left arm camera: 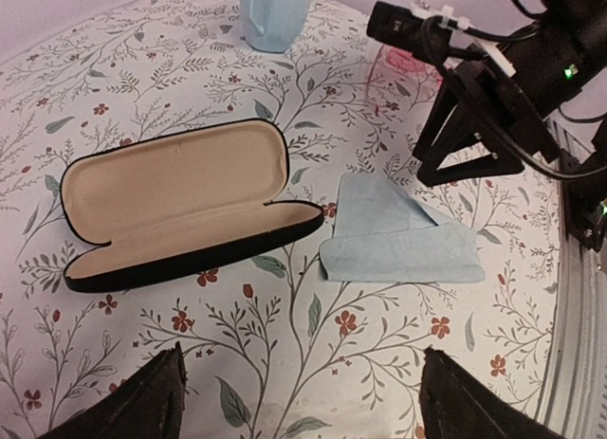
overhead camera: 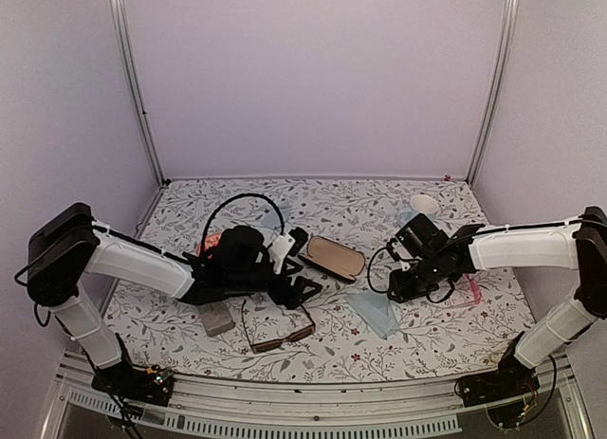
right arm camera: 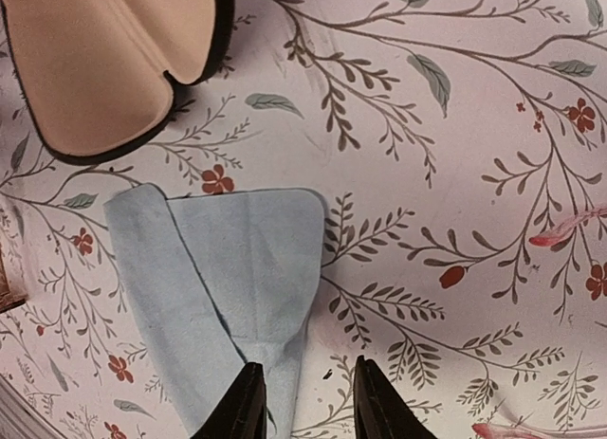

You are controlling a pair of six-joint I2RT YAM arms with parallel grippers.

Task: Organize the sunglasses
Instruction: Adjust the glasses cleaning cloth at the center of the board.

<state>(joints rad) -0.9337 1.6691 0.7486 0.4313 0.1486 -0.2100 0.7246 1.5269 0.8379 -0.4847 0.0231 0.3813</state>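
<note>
Open blk case (left arm camera: 180, 207), folded blue cloth (left arm camera: 398, 235) nr it, grey case (overhead camera: 217, 318)

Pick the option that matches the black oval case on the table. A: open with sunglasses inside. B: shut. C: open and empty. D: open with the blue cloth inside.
C: the black oval case lies with its lid folded back, its tan lining bare in both halves and nothing inside it.

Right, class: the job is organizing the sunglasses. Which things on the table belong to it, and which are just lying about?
Job: brown sunglasses, pink sunglasses, open black case.
Lying about: grey case; blue cloth; cup.
</note>
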